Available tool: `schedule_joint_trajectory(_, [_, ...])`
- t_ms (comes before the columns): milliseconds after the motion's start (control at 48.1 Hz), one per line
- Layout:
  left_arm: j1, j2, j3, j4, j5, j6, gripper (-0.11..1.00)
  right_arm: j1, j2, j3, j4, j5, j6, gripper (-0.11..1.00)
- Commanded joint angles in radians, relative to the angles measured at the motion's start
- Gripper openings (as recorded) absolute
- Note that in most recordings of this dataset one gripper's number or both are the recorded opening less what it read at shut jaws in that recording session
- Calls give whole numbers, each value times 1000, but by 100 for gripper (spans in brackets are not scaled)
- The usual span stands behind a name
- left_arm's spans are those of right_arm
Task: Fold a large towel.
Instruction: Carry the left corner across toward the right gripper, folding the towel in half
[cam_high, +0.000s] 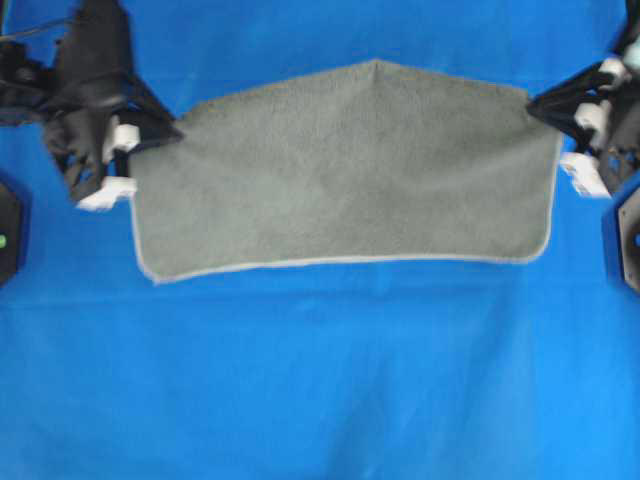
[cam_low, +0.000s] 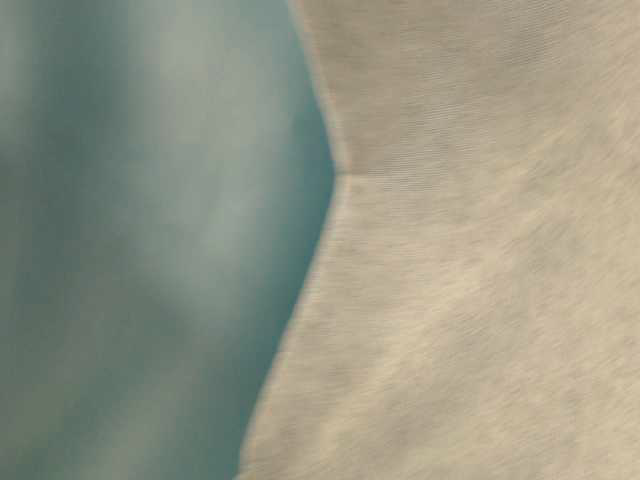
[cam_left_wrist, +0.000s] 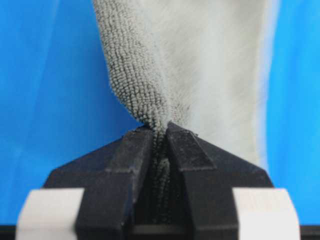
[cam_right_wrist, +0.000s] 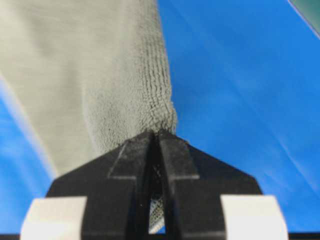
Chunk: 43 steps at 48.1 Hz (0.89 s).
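Note:
The large towel (cam_high: 350, 170) is grey-green with a pale hem and hangs stretched between my two grippers above the blue surface. Its far edge peaks in the middle and its hemmed near edge lies low. My left gripper (cam_high: 172, 130) is shut on the towel's upper left corner. The left wrist view shows terry cloth (cam_left_wrist: 150, 75) pinched between the black fingers of the left gripper (cam_left_wrist: 160, 127). My right gripper (cam_high: 535, 103) is shut on the upper right corner. In the right wrist view the towel (cam_right_wrist: 100, 75) runs up from the shut right gripper (cam_right_wrist: 155, 134). The table-level view shows blurred towel (cam_low: 480, 280) on the right and a blurred blue-green background on the left.
The blue cloth surface (cam_high: 320, 380) spreads under and in front of the towel. Dark arm bases stand at the left edge (cam_high: 8, 225) and the right edge (cam_high: 625, 235).

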Motion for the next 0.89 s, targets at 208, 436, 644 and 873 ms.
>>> schedule_joint_trajectory(208, [-135, 2, -34, -3, -61, -153, 5, -63, 25, -37, -20, -186, 9, 3])
schedule_joint_trajectory(436, [-354, 130, -98, -3, -230, -281, 5, -290, 175, -87, -51, -262, 17, 3])
schedule_joint_trajectory(644, [-506, 302, -236, -2, -362, -313, 5, -377, 291, -195, -164, -328, 12, 3])
schedule_joint_trajectory(873, [-549, 514, -466, -2, -417, -313, 5, -399, 400, -347, -229, -364, 9, 3])
